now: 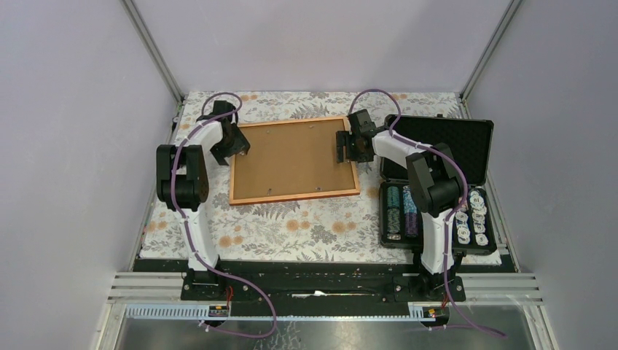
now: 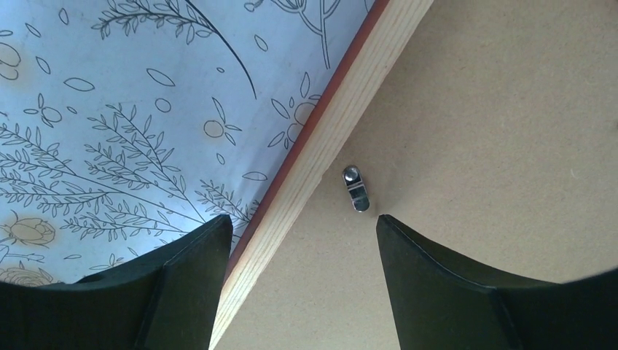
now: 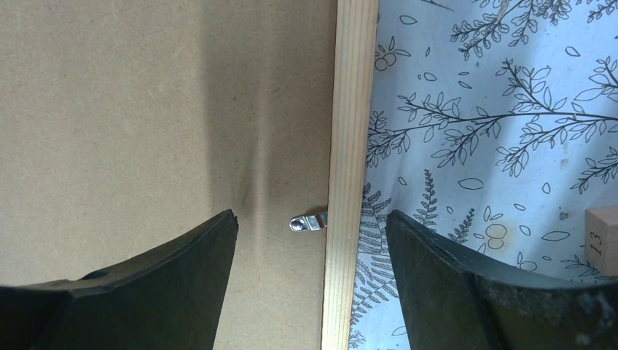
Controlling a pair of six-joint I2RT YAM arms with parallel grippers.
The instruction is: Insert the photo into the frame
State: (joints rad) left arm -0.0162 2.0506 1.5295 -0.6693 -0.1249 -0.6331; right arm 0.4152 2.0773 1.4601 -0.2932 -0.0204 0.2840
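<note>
Presently the frame (image 1: pixel 291 197) lies back-up on the worktop, with a brown backing board (image 1: pixel 291 157) seated in it. The photo is not in sight in any view; I cannot tell whether it sits under the board.

Left jaws: spread wide, holding nothing, straddling the frame's left rail (image 2: pixel 321 146), with a small metal clip (image 2: pixel 356 188) just inside them. Right jaws: likewise spread and empty, astride the right rail (image 3: pixel 350 146), with a second clip (image 3: pixel 307 222) jutting from the rail over the board.

Risks, as I judge them:
- The clips are small and flat. A fingertip could skid off one and scuff the board.
- The right clip looks to be pinning the board. Prying the board up now would likely lift or tilt the whole frame.
- Closing on a rail and pulling may slide the frame and ruck the cloth (image 2: pixel 109 109).
- The right arm (image 1: pixel 430 182) reaches past an open black case of chips (image 1: pixel 477 219). A wide elbow swing could knock it.

Surface: pale cloth printed with leaves and flowers, lying flat. A little wooden block marked 13 (image 3: pixel 603 240) sits on it right of the frame. Room: plain pale walls, metal posts at the back corners.
</note>
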